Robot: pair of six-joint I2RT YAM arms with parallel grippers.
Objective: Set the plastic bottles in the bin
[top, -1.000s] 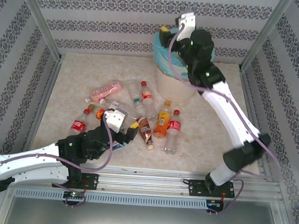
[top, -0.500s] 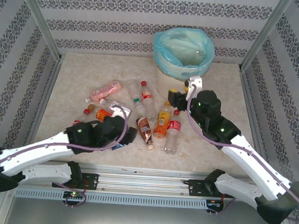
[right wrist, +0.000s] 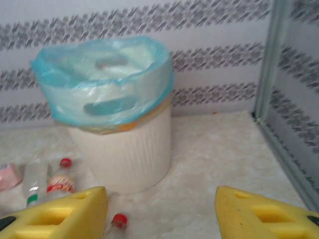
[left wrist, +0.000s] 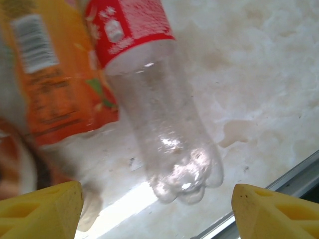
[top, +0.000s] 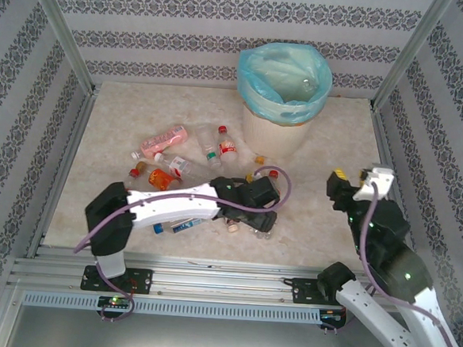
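The left gripper [left wrist: 155, 201] is spread wide around the base of a clear red-labelled bottle [left wrist: 159, 124], which is laid flat on the table [top: 329, 141], touched by neither fingertip, with an orange-labelled bottle [left wrist: 55, 84] just beside it. The right gripper [right wrist: 160, 209] is held open and empty at the near right. The other plastic bottles [top: 180, 166] are scattered left of the bin [top: 276, 133], which is stood at the far side.
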